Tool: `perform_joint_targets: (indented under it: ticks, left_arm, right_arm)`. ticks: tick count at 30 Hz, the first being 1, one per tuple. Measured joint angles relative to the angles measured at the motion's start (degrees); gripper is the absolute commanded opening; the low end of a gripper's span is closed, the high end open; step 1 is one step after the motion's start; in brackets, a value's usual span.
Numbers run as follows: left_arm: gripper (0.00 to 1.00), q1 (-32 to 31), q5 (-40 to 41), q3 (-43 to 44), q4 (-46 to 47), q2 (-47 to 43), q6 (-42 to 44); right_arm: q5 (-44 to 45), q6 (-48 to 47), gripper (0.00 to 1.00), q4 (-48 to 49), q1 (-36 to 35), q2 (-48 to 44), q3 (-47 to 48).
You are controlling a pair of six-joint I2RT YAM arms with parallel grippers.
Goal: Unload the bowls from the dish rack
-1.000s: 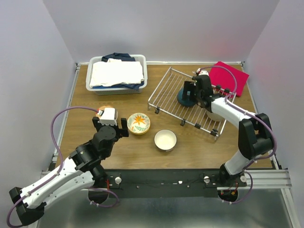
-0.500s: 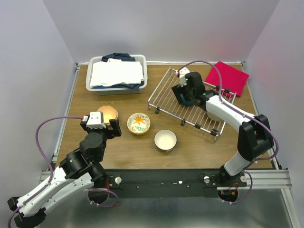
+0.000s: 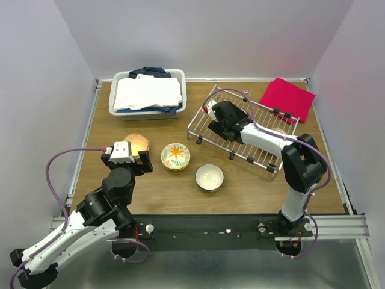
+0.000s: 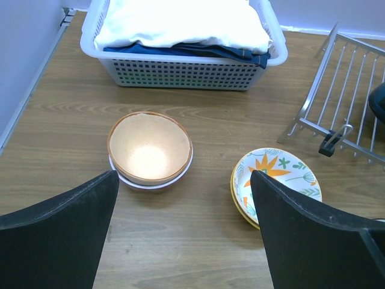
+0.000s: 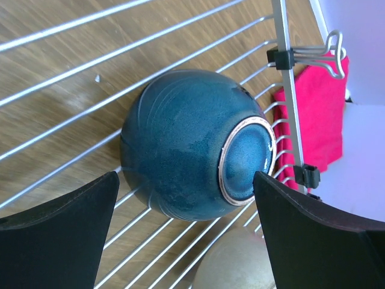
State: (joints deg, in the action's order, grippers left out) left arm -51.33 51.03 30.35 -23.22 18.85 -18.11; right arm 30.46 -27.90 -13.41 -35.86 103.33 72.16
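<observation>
Jaws spread wide, right gripper (image 5: 185, 177) is hanging above a teal-blue bowl (image 5: 180, 150) lying overturned on the dish rack (image 5: 286, 90); left gripper (image 4: 183, 177), equally spread, is facing an orange-lined bowl (image 4: 147, 147) just ahead.

Wooden table (image 3: 240, 192): white bin (image 3: 144, 112), dish rack (image 3: 212, 133), red cloth (image 3: 290, 98), bowls (image 3: 209, 177).

Bright, even light falls from above, so shadows stay soft and short: only a faint grey smudge lies under the dish rack (image 3: 204, 123). The teal bowl (image 5: 180, 150) on the rack carries a dull sheen (no hard glare anywhere on it). Left of the rack, the white cloth (image 4: 180, 21) is nearly washed out. The overhead view looks slightly soft.
</observation>
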Motion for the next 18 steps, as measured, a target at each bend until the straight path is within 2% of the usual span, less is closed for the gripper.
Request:
perform_joint_targets:
  ticks: [18]
  left_arm:
    - [0.99, 0.00, -0.02, 0.00, 0.42, 1.33, 0.74]
  right_arm:
    - [8.61, -4.20, 1.00, 3.61, -0.57, 7.10, 1.60]
